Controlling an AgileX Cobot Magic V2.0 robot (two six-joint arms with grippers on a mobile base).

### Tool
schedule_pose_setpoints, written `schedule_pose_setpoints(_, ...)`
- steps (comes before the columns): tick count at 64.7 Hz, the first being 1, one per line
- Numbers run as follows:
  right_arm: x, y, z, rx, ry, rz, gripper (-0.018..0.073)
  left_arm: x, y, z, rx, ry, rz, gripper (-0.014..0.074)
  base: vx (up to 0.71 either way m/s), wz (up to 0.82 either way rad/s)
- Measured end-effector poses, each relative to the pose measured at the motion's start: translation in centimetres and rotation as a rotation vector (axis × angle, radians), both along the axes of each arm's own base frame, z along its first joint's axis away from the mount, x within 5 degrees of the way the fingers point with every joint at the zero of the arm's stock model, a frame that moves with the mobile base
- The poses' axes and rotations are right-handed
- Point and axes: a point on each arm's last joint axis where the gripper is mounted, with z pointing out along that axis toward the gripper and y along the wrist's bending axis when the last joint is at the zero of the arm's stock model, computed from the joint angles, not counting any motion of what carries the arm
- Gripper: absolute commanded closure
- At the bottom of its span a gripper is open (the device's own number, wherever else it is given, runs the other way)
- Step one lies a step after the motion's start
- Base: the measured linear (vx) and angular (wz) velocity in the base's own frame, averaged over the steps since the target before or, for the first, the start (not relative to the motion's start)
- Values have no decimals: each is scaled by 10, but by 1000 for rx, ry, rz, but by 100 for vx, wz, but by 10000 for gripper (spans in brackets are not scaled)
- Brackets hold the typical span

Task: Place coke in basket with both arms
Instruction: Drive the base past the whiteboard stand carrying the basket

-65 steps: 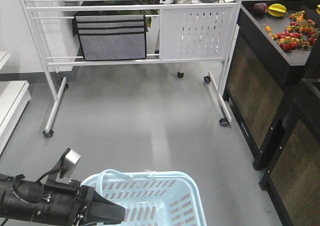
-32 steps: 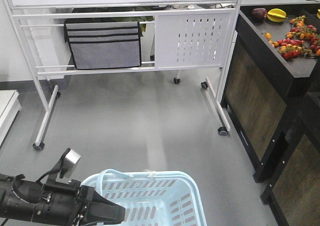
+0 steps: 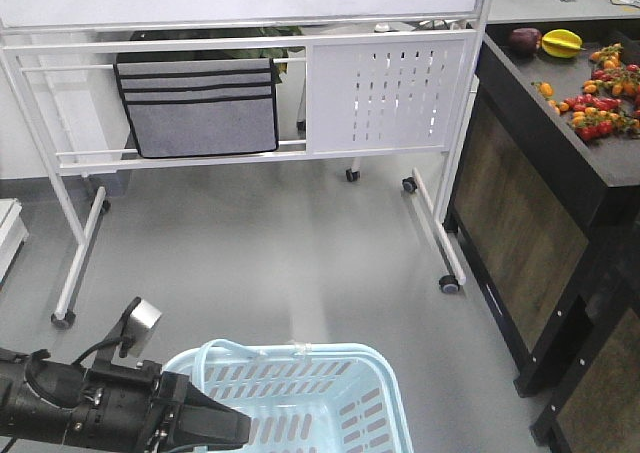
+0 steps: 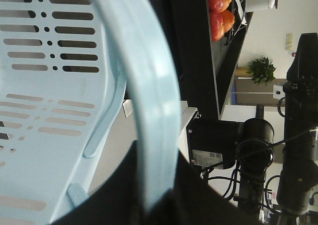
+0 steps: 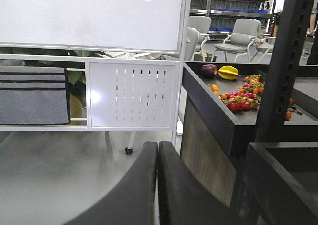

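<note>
The basket [image 3: 340, 352] sits at the bottom centre of the front view, held up off the grey floor [image 3: 300, 263], its far rim toward the whiteboard stand [image 3: 390, 83]. The left arm [image 3: 60, 413] comes in from the lower left corner, a silver knob [image 3: 145, 316] standing up on it. The left gripper [image 3: 235, 430] is at the basket's near left edge. From the left wrist camera you see why: the pale blue handle [image 4: 154, 101] runs down the middle of the frame and into the gap between the two black jaws, which are pinched narrow around it. The basket's slotted wall [image 4: 44, 86] fills the left of that view. The right gripper [image 5: 157, 148] shows only in its own wrist camera, low centre, its two fingers [image 5: 134, 185] pressed flat together with nothing between them. It points at the stand's perforated panel [image 5: 131, 93]. A grey pocket organiser [image 3: 197, 103] hangs on the stand at upper left. Along the right stands a black counter [image 3: 540, 173] with small red and orange fruit [image 3: 600, 113] heaped on top.
</note>
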Motion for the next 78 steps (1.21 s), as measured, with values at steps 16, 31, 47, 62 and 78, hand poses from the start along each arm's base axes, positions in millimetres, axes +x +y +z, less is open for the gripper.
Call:
schedule_pose_setpoints(16,0,0,0,0,0,0,568,0,0,0,0,0,0,603,20,2)
schedule_pose_setpoints(31,0,0,0,0,0,0,568,0,0,0,0,0,0,603,20,3)
schedule_pose_setpoints(47,0,0,0,0,0,0,568,0,0,0,0,0,0,603,19,8)
schedule_pose_setpoints(62,0,0,0,0,0,0,568,0,0,0,0,0,0,603,19,15)
schedule_pose_setpoints(78,0,0,0,0,0,0,568,0,0,0,0,0,0,603,20,22)
